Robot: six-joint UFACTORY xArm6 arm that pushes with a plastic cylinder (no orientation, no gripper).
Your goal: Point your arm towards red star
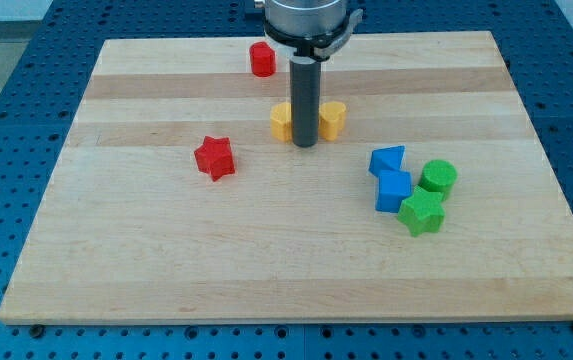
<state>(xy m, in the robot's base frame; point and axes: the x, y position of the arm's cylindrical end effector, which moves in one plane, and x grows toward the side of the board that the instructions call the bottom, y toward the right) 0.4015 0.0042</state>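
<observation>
The small red star-shaped block [214,158] lies left of centre on our pale wooden board [166,270], well apart from our tip [305,146], which stands between two yellow blocks [282,121] [333,118]. We carry no jaws, only a bare rod. Swinging left carelessly, we judge, could drag the nearer yellow block along or knock the star.

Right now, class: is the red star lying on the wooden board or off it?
On it. The red star rests flat on the board, well inside its edges, to the view's left of my tip.
</observation>
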